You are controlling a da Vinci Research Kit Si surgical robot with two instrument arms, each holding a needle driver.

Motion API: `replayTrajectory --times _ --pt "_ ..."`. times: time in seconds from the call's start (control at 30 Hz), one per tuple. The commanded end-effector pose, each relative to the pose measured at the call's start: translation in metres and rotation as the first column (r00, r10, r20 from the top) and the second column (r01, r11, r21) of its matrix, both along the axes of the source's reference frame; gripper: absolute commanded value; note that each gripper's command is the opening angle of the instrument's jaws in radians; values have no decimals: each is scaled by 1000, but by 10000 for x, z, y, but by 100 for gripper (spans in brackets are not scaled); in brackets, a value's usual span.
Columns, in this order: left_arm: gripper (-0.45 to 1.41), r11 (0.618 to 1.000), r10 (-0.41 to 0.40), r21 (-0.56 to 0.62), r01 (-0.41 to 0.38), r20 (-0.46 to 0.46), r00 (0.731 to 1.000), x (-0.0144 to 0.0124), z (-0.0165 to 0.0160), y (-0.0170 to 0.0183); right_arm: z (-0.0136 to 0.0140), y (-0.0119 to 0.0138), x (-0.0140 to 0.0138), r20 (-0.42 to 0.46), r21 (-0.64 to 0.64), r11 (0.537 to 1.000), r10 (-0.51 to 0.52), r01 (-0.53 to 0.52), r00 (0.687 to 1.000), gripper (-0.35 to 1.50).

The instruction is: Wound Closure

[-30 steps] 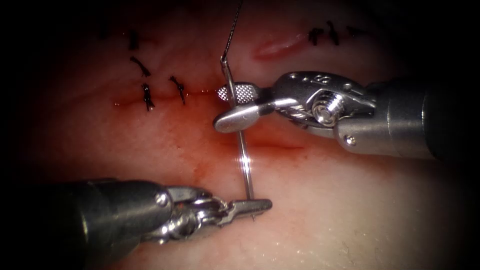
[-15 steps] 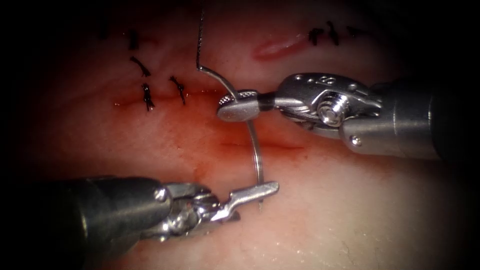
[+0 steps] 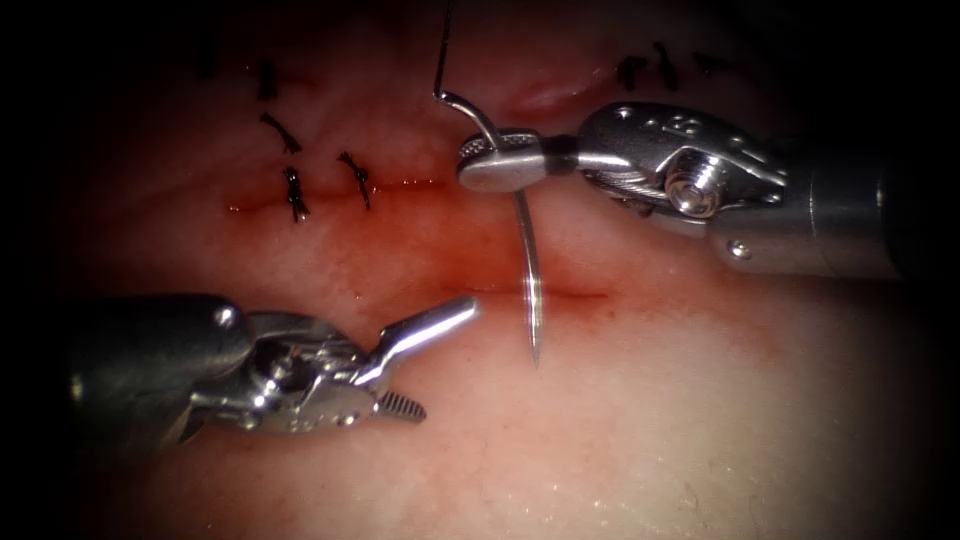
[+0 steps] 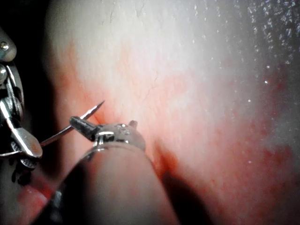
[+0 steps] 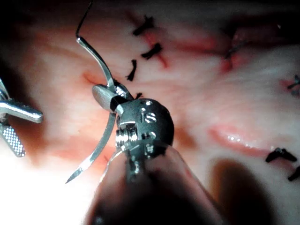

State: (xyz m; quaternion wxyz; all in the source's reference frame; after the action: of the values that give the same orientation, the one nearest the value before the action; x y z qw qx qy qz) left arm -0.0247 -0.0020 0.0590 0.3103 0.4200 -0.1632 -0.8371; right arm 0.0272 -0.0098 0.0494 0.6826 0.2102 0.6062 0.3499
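A second earlier the left hand (image 3: 420, 365) had gripped the needle (image 3: 528, 270) at its tip while the right hand (image 3: 500, 160) stood open around the shaft near the thread end. By this moment the needle had changed hands: the right hand was clamped on it roughly a third of the way from the swaged end, and the left hand had let go, its jaws apart and holding nothing, drawn back to the left of the tip. The right hand had also lifted slightly up and to the right. The needle hung free of the tissue (image 3: 650, 420), its point over the skin just below the open part of the cut (image 3: 560, 293); in the right wrist view the whole curve (image 5: 101, 117) showed clear of the surface. Judged from this, the right hand now had the needle for a further bite.

The thread (image 3: 441, 50) ran up from the swage out of view. Finished stitches (image 3: 295, 192) sat on the left part of the cut, more (image 3: 650, 68) on another cut above. Red fluid (image 3: 440, 270) smeared the tissue around the cut. The open left hand lay near the needle tip, the only thing close to its path.
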Motion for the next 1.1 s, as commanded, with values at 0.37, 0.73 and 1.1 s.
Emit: replayTrajectory --times 0.37,0.73,1.1 --pt "-33 824 -353 484 295 31 935 9 66 22 11 13 15 -13 -318 943 -111 101 994 -35" --pt "-23 753 -410 563 341 -4 912 -9 134 0 35 31 10 -58 -422 906 -21 -6 998 -35" --pt "-16 742 -348 572 349 -117 930 -34 148 -20 53 37 8 -82 -473 878 31 -66 996 -35"
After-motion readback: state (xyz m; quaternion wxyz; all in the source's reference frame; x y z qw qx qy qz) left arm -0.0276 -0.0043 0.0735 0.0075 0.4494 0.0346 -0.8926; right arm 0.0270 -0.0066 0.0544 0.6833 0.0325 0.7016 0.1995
